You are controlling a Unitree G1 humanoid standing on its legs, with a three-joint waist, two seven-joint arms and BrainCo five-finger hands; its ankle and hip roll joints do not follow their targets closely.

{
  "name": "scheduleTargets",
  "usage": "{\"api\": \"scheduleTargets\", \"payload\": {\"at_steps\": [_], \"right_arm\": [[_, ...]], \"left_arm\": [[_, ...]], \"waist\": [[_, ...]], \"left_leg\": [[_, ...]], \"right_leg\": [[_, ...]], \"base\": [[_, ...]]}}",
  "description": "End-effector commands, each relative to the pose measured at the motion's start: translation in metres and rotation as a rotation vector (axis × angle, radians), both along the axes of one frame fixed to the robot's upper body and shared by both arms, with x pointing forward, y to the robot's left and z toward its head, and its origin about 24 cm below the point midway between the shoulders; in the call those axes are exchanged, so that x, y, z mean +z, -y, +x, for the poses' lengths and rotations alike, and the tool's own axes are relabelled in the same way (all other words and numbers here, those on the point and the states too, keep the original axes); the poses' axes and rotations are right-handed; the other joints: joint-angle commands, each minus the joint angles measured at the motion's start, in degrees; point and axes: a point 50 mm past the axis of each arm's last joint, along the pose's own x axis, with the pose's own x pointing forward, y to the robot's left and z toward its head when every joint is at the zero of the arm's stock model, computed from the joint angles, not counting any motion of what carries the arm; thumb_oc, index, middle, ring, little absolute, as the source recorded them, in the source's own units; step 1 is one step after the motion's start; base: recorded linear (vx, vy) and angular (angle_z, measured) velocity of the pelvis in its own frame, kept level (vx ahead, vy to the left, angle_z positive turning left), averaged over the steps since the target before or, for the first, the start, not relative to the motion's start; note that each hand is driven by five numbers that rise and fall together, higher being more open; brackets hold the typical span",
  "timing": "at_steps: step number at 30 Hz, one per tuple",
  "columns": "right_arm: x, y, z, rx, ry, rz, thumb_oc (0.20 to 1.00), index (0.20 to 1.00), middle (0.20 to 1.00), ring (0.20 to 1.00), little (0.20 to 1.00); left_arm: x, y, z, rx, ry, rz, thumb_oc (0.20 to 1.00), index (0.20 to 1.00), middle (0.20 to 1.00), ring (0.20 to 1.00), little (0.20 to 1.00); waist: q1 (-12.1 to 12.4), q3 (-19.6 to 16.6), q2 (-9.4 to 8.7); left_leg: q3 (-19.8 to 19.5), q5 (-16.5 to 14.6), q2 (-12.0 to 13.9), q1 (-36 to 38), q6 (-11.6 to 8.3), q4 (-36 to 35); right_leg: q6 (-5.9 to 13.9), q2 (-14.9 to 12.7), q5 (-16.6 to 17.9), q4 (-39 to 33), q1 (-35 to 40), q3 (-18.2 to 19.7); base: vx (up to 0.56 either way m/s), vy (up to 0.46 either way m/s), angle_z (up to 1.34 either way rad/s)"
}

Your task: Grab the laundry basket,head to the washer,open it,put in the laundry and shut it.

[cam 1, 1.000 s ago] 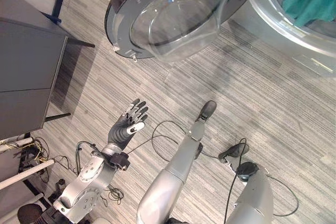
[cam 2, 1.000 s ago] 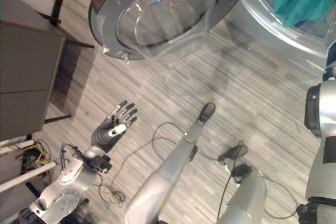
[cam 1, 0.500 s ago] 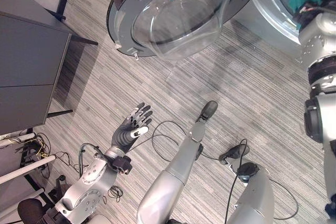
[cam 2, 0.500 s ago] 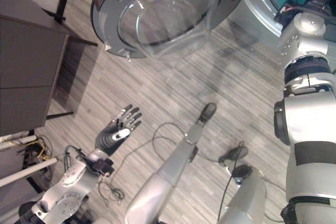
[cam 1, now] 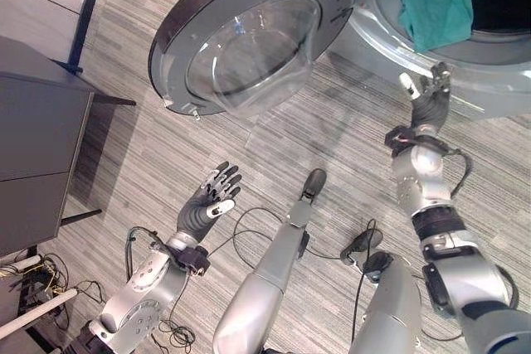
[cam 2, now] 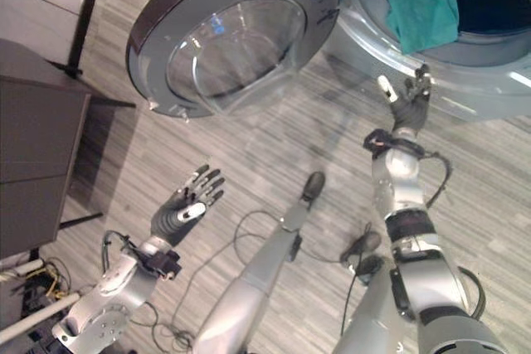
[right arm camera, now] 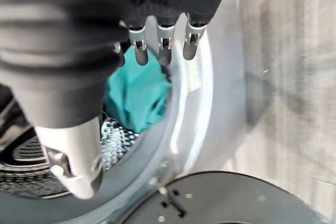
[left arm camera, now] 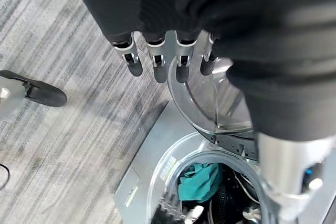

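Right hand withdrawn; laundry in washer.

Lower left of the left eye view, you've got your left hand: a dark ribbed cover and silver fingers with dark tips, on a rounded silver-grey left arm. On the right side, your right hand looks the same, and the right arm is built of silver segments parted by black bands.
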Motion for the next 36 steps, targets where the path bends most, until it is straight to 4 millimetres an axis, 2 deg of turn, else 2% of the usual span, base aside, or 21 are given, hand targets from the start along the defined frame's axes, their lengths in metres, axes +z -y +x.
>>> {"api": "scheduleTargets", "payload": {"at_steps": [1, 2, 3, 9, 13, 15, 16, 17, 18, 19, 20, 21, 23, 24, 25, 26, 28, 29, 31, 34, 36], "right_arm": [[-0.007, -0.007, -0.005, 0.038, 0.011, -0.048, 1.000, 1.000, 1.000, 1.000, 1.000], [-0.007, -0.007, -0.005, 0.039, 0.010, -0.047, 1.000, 1.000, 1.000, 1.000, 1.000], [-0.038, -0.018, -0.015, 0.087, -0.086, -0.071, 1.000, 1.000, 1.000, 1.000, 1.000], [-0.140, -0.019, -0.070, 0.168, -0.459, -0.136, 1.000, 1.000, 1.000, 1.000, 1.000], [-0.191, -0.002, -0.117, 0.235, -0.713, -0.265, 1.000, 1.000, 1.000, 1.000, 1.000], [-0.208, 0.001, -0.138, 0.268, -0.804, -0.281, 1.000, 1.000, 1.000, 1.000, 1.000], [-0.209, 0.001, -0.138, 0.269, -0.805, -0.282, 1.000, 1.000, 1.000, 1.000, 1.000], [-0.225, 0.004, -0.157, 0.301, -0.905, -0.330, 1.000, 1.000, 1.000, 1.000, 1.000], [-0.225, 0.003, -0.157, 0.303, -0.905, -0.330, 1.000, 1.000, 1.000, 1.000, 1.000], [-0.239, 0.003, -0.175, 0.340, -0.988, -0.337, 1.000, 1.000, 1.000, 1.000, 1.000], [-0.239, 0.002, -0.175, 0.341, -0.988, -0.337, 1.000, 1.000, 1.000, 1.000, 1.000], [-0.252, 0.001, -0.190, 0.363, -1.071, -0.333, 1.000, 1.000, 1.000, 1.000, 1.000], [-0.256, 0.002, -0.196, 0.360, -1.100, -0.320, 1.000, 1.000, 1.000, 1.000, 1.000], [-0.268, 0.000, -0.215, 0.361, -1.178, -0.288, 1.000, 1.000, 1.000, 1.000, 1.000], [-0.268, 0.000, -0.216, 0.361, -1.178, -0.288, 1.000, 1.000, 1.000, 1.000, 1.000], [-0.272, -0.002, -0.224, 0.388, -1.208, -0.315, 1.000, 1.000, 1.000, 1.000, 1.000], [-0.273, -0.002, -0.230, 0.412, -1.227, -0.368, 1.000, 1.000, 1.000, 1.000, 1.000], [-0.273, -0.001, -0.231, 0.410, -1.233, -0.381, 1.000, 1.000, 1.000, 1.000, 1.000], [-0.275, 0.000, -0.239, 0.408, -1.248, -0.366, 1.000, 1.000, 1.000, 1.000, 1.000], [-0.279, 0.001, -0.251, 0.413, -1.280, -0.374, 1.000, 1.000, 1.000, 1.000, 1.000], [-0.281, 0.003, -0.258, 0.402, -1.305, -0.387, 1.000, 1.000, 1.000, 1.000, 1.000]], "left_arm": [[-0.002, -0.002, -0.009, 0.030, 0.002, -0.031, 1.000, 1.000, 1.000, 1.000, 1.000], [-0.002, -0.002, -0.009, 0.030, 0.001, -0.031, 1.000, 1.000, 1.000, 1.000, 1.000], [-0.001, -0.004, -0.010, 0.051, 0.010, -0.029, 1.000, 1.000, 1.000, 1.000, 1.000], [-0.005, -0.021, -0.009, 0.136, 0.020, 0.038, 1.000, 1.000, 1.000, 1.000, 1.000], [0.003, -0.034, -0.006, 0.177, 0.088, 0.109, 1.000, 1.000, 1.000, 1.000, 1.000], [0.005, -0.043, -0.006, 0.217, 0.107, 0.137, 1.000, 1.000, 1.000, 1.000, 1.000], [0.004, -0.043, -0.006, 0.218, 0.106, 0.137, 1.000, 1.000, 1.000, 1.000, 1.000], [0.003, -0.053, -0.007, 0.264, 0.113, 0.163, 1.000, 1.000, 1.000, 1.000, 1.000], [0.003, -0.053, -0.008, 0.265, 0.112, 0.164, 1.000, 1.000, 1.000, 1.000, 1.000], [-0.004, -0.060, -0.008, 0.302, 0.088, 0.190, 1.000, 1.000, 1.000, 1.000, 1.000], [-0.004, -0.060, -0.009, 0.303, 0.088, 0.190, 1.000, 1.000, 1.000, 1.000, 1.000], [-0.014, -0.067, -0.012, 0.338, 0.048, 0.216, 1.000, 1.000, 1.000, 1.000, 1.000], [-0.018, -0.069, -0.013, 0.344, 0.033, 0.242, 1.000, 1.000, 1.000, 1.000, 1.000], [-0.033, -0.079, -0.015, 0.382, 0.005, 0.409, 1.000, 1.000, 1.000, 1.000, 1.000], [-0.033, -0.079, -0.015, 0.382, 0.005, 0.410, 1.000, 1.000, 1.000, 1.000, 1.000], [-0.045, -0.087, -0.017, 0.406, -0.017, 0.540, 1.000, 1.000, 1.000, 1.000, 1.000], [-0.059, -0.093, -0.018, 0.419, -0.054, 0.673, 1.000, 1.000, 1.000, 1.000, 1.000], [-0.064, -0.096, -0.018, 0.427, -0.064, 0.734, 1.000, 1.000, 1.000, 1.000, 1.000], [-0.067, -0.103, -0.011, 0.427, -0.030, 0.941, 1.000, 1.000, 1.000, 1.000, 1.000], [-0.057, -0.120, 0.005, 0.531, 0.047, 1.188, 1.000, 1.000, 1.000, 1.000, 1.000], [-0.045, -0.127, 0.013, 0.602, 0.094, 1.238, 1.000, 1.000, 1.000, 1.000, 1.000]], "waist": [[1.3, 0.3, -0.12], [1.3, 0.3, -0.13], [0.5, 0.1, -0.99], [-2.6, -2.2, -4.53], [-4.4, -4.2, -6.73], [-4.9, -4.7, -7.57], [-5.0, -4.5, -7.52], [-4.9, -5.7, -8.81], [-4.9, -5.4, -8.72], [-4.8, -6.5, -10.29], [-4.7, -6.2, -10.23], [-4.2, -7.7, -11.17], [-4.2, -8.3, -11.50], [-4.6, -10.3, -12.46], [-4.5, -10.2, -12.44], [-4.9, -11.8, -12.64], [-5.5, -13.4, -12.58], [-5.9, -13.9, -12.29], [-7.0, -15.2, -11.94], [-8.6, -16.8, -11.47], [-9.2, -17.4, -11.09]], "left_leg": [[7.7, -7.5, -0.5, 4.9, 4.14, -3.8], [7.7, -7.5, -0.5, 4.9, 4.14, -3.9], [7.7, -7.7, 0.0, 6.1, 4.06, -3.6], [6.4, -8.6, 1.1, 14.1, 3.92, -4.6], [5.5, -8.7, 2.3, 22.2, 3.97, -6.9], [5.8, -8.7, 3.3, 26.0, 3.92, -8.0], [5.7, -8.7, 3.4, 26.4, 3.91, -8.2], [6.3, -9.0, 4.9, 29.5, 3.78, -9.6], [6.3, -9.0, 5.0, 30.0, 3.76, -9.8], [6.7, -8.9, 6.5, 33.0, 3.40, -11.3], [6.7, -8.9, 6.6, 33.6, 3.35, -11.5], [7.2, -8.7, 7.7, 36.0, 3.04, -12.8], [7.1, -8.4, 8.1, 37.3, 2.88, -13.7], [8.1, -7.6, 9.3, 40.6, 1.84, -15.7], [8.2, -7.6, 9.4, 40.8, 1.82, -15.8], [8.9, -6.8, 10.5, 43.3, 1.02, -17.5], [9.7, -6.1, 11.3, 45.6, 0.28, -19.0], [10.3, -4.8, 11.7, 45.9, 0.32, -19.4], [10.9, -4.0, 12.3, 47.8, -0.27, -21.0], [11.5, -3.3, 12.7, 49.6, -1.06, -22.2], [11.7, -3.0, 12.7, 50.1, -1.40, -22.3]], "right_leg": [[-0.31, 4.6, 1.5, -2.3, 4.1, 4.6], [-0.30, 4.6, 1.5, -2.3, 4.1, 4.6], [-0.24, 5.2, 1.9, -3.0, 5.5, 5.0], [0.37, 6.9, 3.9, -6.2, 13.5, 5.8], [2.14, 7.5, 7.5, -9.0, 20.7, 6.2], [2.82, 8.0, 8.5, -11.0, 24.3, 5.4], [2.83, 8.1, 8.6, -11.2, 24.7, 5.4], [3.98, 8.8, 9.7, -14.3, 28.3, 4.4], [3.99, 9.0, 9.9, -14.7, 28.9, 4.3], [4.45, 10.4, 9.5, -17.9, 32.3, 4.5], [4.40, 10.6, 9.6, -18.3, 32.9, 4.5], [4.58, 11.6, 8.9, -22.7, 36.2, 4.8], [4.77, 12.2, 9.2, -24.6, 37.6, 5.4], [4.61, 13.7, 8.8, -30.2, 42.6, 6.7], [4.60, 13.7, 8.8, -30.3, 42.8, 6.7], [4.67, 14.6, 9.4, -33.9, 46.0, 7.3], [4.72, 15.2, 9.9, -36.2, 48.4, 7.9], [4.49, 15.5, 10.8, -37.3, 49.0, 7.5], [4.42, 15.9, 10.8, -38.1, 50.4, 8.1], [4.24, 16.3, 10.9, -39.3, 52.2, 8.4], [4.05, 16.4, 11.0, -39.9, 53.1, 8.1]], "base": [[-0.01, 0.006, -0.12], [-0.01, -0.003, -0.15], [-0.01, -0.020, -0.14], [0.02, -0.018, -0.09], [0.05, 0.021, -0.06], [0.01, 0.013, -0.02], [0.00, 0.000, 0.00], [-0.02, -0.012, -0.11], [-0.08, -0.080, -0.30], [-0.06, -0.073, -0.47], [-0.13, -0.145, -0.40], [-0.12, -0.127, -0.34], [-0.17, -0.150, -0.39], [-0.17, -0.125, -0.35], [-0.26, -0.207, -0.28], [-0.15, -0.123, -0.21], [-0.18, -0.103, -0.29], [-0.17, -0.043, -0.36], [-0.12, -0.043, -0.27], [-0.05, -0.040, -0.08], [-0.02, -0.023, -0.10]]}}
